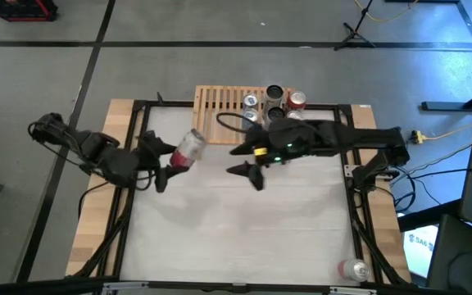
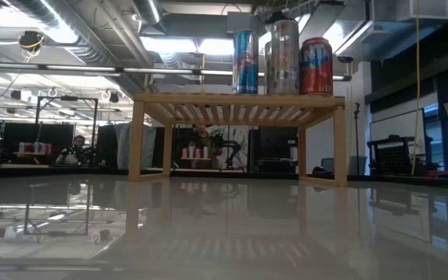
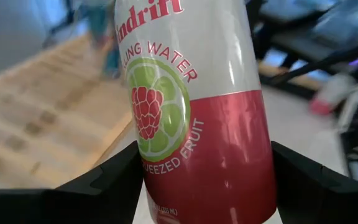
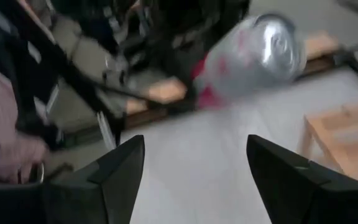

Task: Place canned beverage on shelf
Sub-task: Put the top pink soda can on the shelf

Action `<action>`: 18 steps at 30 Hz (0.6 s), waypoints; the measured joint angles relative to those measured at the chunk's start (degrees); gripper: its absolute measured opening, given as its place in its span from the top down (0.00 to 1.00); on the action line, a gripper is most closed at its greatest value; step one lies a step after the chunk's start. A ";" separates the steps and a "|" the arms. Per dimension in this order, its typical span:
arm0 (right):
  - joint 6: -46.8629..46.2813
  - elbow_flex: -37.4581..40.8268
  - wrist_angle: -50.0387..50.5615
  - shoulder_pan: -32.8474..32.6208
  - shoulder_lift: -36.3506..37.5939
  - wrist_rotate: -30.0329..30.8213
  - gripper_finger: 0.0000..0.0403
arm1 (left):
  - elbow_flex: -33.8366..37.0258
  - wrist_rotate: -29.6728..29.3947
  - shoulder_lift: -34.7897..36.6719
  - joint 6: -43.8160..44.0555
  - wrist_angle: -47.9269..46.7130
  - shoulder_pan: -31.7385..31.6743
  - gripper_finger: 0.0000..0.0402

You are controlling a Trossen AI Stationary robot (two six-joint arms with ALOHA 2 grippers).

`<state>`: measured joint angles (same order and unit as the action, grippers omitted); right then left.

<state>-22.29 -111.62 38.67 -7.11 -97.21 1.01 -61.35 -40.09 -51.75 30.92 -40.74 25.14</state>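
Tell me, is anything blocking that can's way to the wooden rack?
Nothing visible does. The left gripper holds the can just off the shelf, whose left slats are bare; the standing cans crowd its right end.

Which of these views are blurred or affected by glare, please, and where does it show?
Low view: bright ceiling lights backlight the shelf, and the glossy table mirrors them. Right wrist view: the can held by the left gripper is smeared by blur. Left wrist view: that can is sharp with a glare streak; the background is out of focus. High view: even light, soft shadows.
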 joint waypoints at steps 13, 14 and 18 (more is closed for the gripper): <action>-0.25 0.03 -11.83 0.00 -8.17 1.80 0.32 | -0.02 -3.46 -1.96 -12.75 14.77 6.33 0.33; -0.23 0.03 -12.13 0.00 -8.17 1.46 0.32 | -0.02 -3.45 -1.95 -13.11 14.82 6.46 0.33; 0.12 0.03 -14.56 0.00 -8.04 1.34 0.32 | -0.02 -3.33 -1.94 -13.16 14.65 6.58 0.33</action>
<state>-22.17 -111.59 24.11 -7.11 -105.25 2.35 -61.36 -43.42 -53.69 17.76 -26.09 31.73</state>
